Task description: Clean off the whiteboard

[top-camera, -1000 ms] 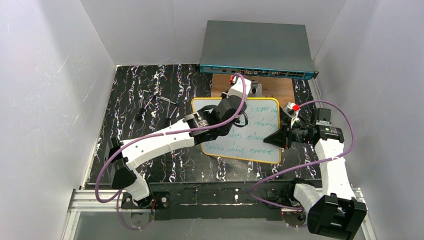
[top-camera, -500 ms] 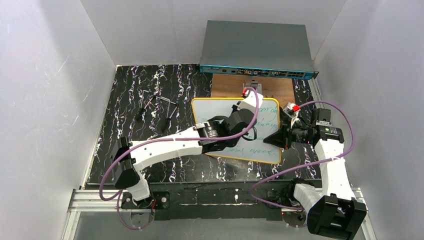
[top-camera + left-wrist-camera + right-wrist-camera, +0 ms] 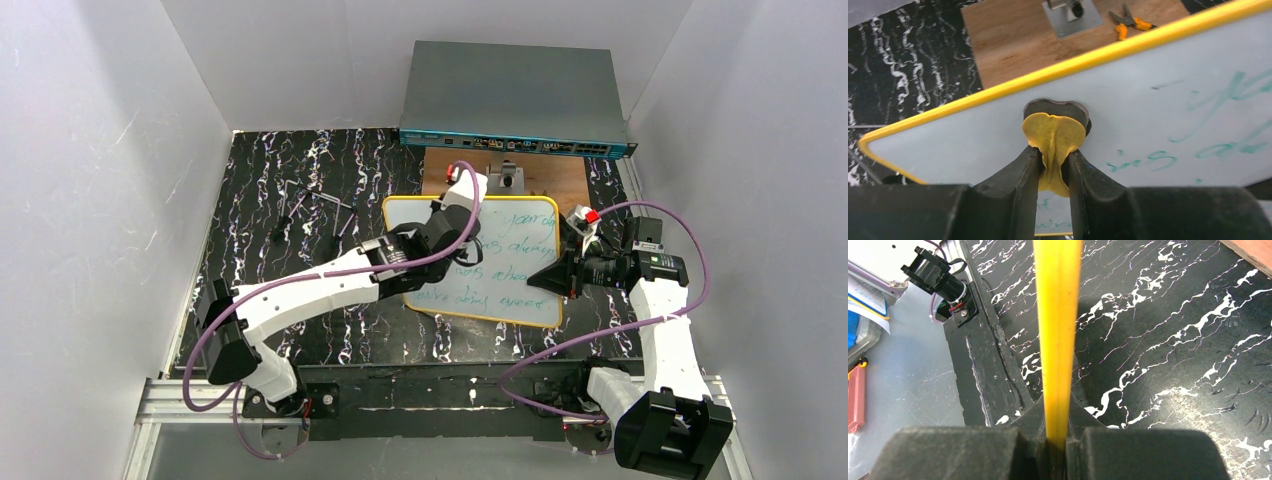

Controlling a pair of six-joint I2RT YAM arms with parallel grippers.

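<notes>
My left gripper swings back to the whiteboard's top-left, clamping a yellow pad; writing lies rightward; right gripper pinches the rim.

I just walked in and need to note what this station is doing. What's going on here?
The left gripper pinches a yellow eraser pad and presses it on the whiteboard near its far left corner. The right gripper is clamped on the board's yellow rim at the right edge. The area around the pad looks clean, but green handwriting covers the right and lower parts, so erasing is unfinished.
</notes>
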